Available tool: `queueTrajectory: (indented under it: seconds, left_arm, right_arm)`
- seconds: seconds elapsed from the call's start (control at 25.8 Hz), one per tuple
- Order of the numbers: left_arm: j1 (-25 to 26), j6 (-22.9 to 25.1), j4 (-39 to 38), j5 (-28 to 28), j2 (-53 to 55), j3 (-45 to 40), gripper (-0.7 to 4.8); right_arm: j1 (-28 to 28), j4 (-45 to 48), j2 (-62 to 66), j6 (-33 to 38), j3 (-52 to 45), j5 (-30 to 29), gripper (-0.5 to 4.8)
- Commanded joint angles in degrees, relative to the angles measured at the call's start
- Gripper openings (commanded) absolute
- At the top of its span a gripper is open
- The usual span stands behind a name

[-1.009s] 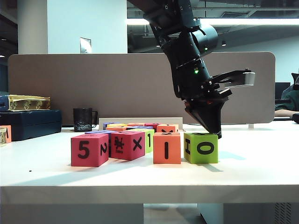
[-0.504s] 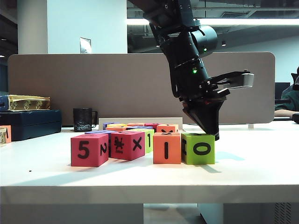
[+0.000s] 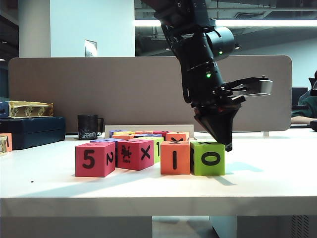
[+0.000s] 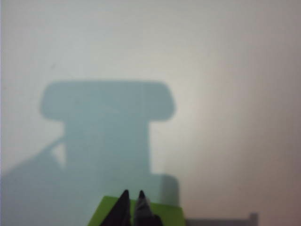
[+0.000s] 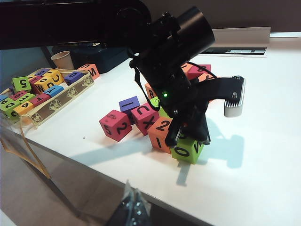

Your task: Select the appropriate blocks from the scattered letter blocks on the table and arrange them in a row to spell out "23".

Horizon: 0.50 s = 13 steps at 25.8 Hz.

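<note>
Green block (image 3: 207,157) on table (image 3: 158,191) front, touching orange block (image 3: 175,157). My left tool (image 3: 221,140) tips together, pressed on green block's top far corner. Nudge gently, keep faces flush, avoid tipping. Right tool (image 5: 133,207) parked near table edge, looks shut. Scattered blocks (image 3: 130,152) behind.

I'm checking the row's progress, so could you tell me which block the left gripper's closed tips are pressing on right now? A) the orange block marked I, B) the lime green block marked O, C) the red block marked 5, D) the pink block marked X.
B: the left gripper, its jaws shut, bears on the top far corner of the lime green block, which sits against the orange block.
</note>
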Motion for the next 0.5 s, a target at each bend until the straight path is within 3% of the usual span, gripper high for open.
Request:
queueTrajectory:
  seconds: [0.04,0.5]
  left_arm:
    - [-1.25,0.24,-2.23,0.09,-0.22,-0.02,0.16]
    - [-3.8,1.62,-0.83,-6.67,-0.2,-0.04,0.09]
  right_arm:
    - [-0.02,0.68,-0.55,-0.17,0.11,0.07,-0.01]
    - [0.02,0.63,-0.57,-0.17,0.11,-0.15,-0.01]
